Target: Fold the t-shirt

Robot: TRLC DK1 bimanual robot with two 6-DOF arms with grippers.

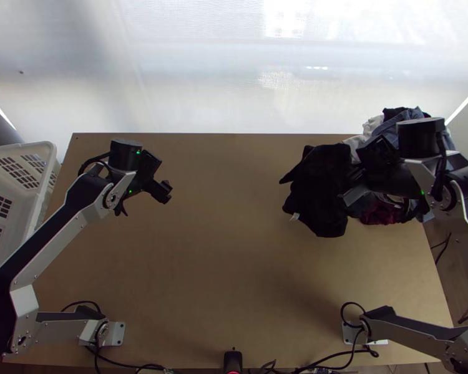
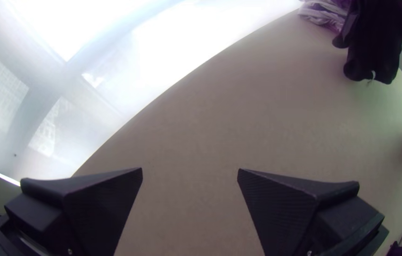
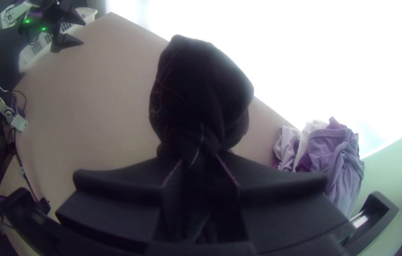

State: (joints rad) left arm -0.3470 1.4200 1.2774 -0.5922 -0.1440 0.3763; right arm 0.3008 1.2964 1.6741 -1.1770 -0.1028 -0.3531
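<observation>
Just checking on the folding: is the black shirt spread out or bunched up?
Bunched: the black shirt is pinched together in the right gripper, its cloth bulging in a rounded lump.

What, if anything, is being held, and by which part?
The right gripper holds the black cloth by a bunched bit; which part cannot be told.

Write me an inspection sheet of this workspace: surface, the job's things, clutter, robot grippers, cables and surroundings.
Surface: light brown wooden table.
Job's things: black cloth garment, bunched, with a small white tag; not folded.
Clutter: pile of mixed lavender, white and dark clothes, at the table's far right.
Left gripper: open, nothing held.
Right gripper: closed on the black garment.
Cables: black cable loop beside the right arm's base.
Surroundings: white plastic basket left of the table; bright whitish backdrop beyond its far edge.
</observation>
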